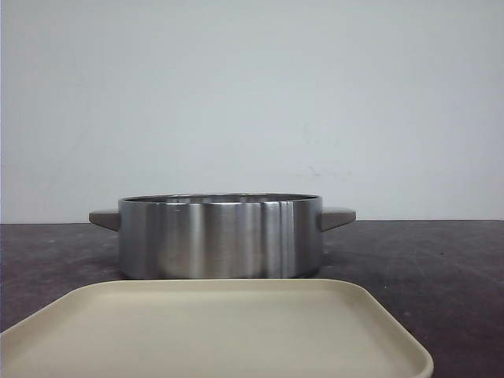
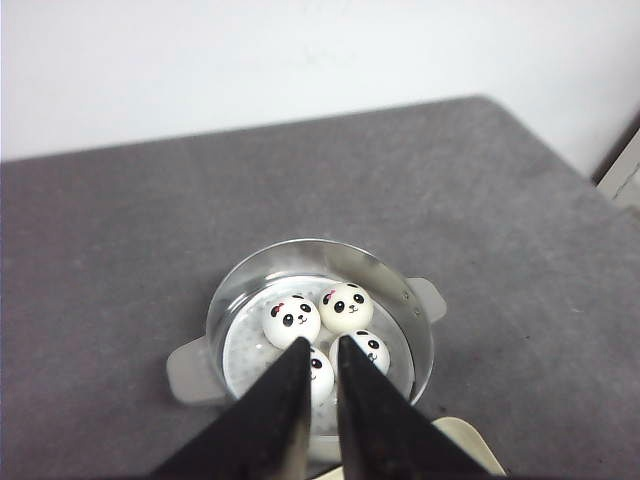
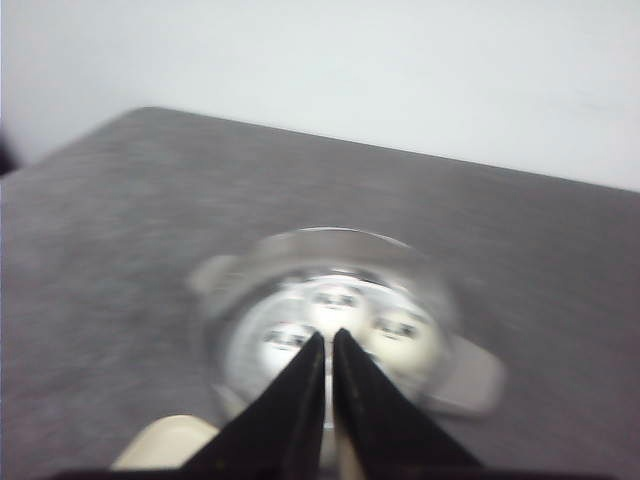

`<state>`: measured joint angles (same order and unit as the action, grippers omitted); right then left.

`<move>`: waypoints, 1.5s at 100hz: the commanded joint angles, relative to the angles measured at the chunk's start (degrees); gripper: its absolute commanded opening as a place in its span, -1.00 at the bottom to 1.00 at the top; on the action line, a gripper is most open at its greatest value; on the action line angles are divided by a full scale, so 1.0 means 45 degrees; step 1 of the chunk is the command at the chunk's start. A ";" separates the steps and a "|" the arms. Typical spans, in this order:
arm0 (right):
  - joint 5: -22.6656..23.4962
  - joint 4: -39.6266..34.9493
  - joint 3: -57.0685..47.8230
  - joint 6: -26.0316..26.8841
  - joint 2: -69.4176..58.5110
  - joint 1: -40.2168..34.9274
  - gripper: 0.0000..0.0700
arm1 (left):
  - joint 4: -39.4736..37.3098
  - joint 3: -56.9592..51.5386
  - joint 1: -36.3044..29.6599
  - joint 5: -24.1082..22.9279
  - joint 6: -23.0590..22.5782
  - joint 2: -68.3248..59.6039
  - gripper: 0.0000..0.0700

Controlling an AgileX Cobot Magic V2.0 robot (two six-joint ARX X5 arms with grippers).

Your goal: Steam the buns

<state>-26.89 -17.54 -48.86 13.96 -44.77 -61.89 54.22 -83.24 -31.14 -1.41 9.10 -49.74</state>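
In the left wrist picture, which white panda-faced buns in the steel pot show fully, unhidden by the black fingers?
The two far buns; the near two are partly hidden behind the fingers.

Steel pot (image 1: pixel 220 237) (grey side handles) on dark table (image 1: pixel 425 260), just behind cream tray (image 1: pixel 213 335).

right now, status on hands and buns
Left hand shut, empty, above pot. Right hand shut, empty. Four buns in pot. Nothing blocking.

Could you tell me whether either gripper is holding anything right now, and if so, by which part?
Nothing is held: the left gripper and right gripper are both nearly closed and empty above the buns in the pot.
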 commanded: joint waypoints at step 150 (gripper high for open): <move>0.1365 0.1146 0.2288 -0.2637 0.3245 0.4318 -0.98 | -0.0097 0.4512 -0.0092 -0.1394 -0.0053 0.6382 -1.00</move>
<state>-24.08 -15.38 -43.05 5.87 -32.88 -48.56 54.26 -62.04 -31.27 -7.60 8.69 -20.93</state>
